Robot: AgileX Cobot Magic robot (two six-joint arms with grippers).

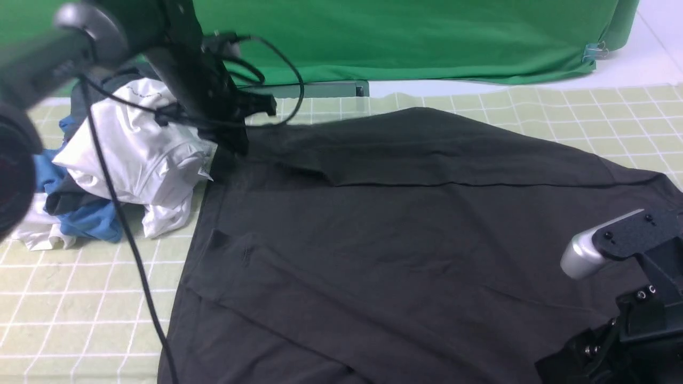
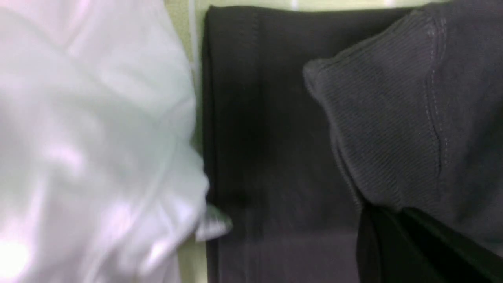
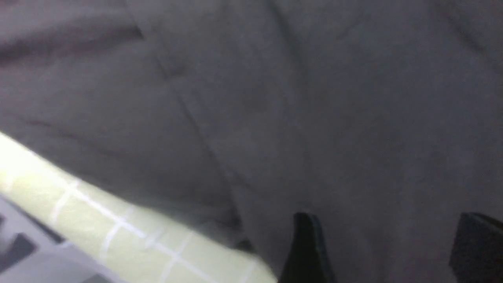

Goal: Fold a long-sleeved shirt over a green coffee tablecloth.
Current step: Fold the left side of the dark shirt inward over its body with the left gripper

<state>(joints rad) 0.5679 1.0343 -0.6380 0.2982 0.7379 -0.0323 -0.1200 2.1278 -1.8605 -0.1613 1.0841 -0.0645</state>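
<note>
the large black long-sleeved shirt (image 1: 405, 229) lies spread on the pale yellow-green grid tablecloth (image 1: 80, 298), some edges seemingly turned in. the left gripper (image 1: 230, 143) pinches its far left corner; the right gripper (image 3: 389, 247) hovers wide apart over the near side. the main folds look undone.

The shirt (image 1: 405, 240) is looking plain black, the tablecloth (image 1: 80, 298) under it is showing pale yellow-green with white grid lines, heap (image 1: 133, 154) beside it mixing white, blue, grey.

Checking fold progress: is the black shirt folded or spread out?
Mostly spread: the shirt covers the checked cloth widely, with only some flaps laid over.
</note>
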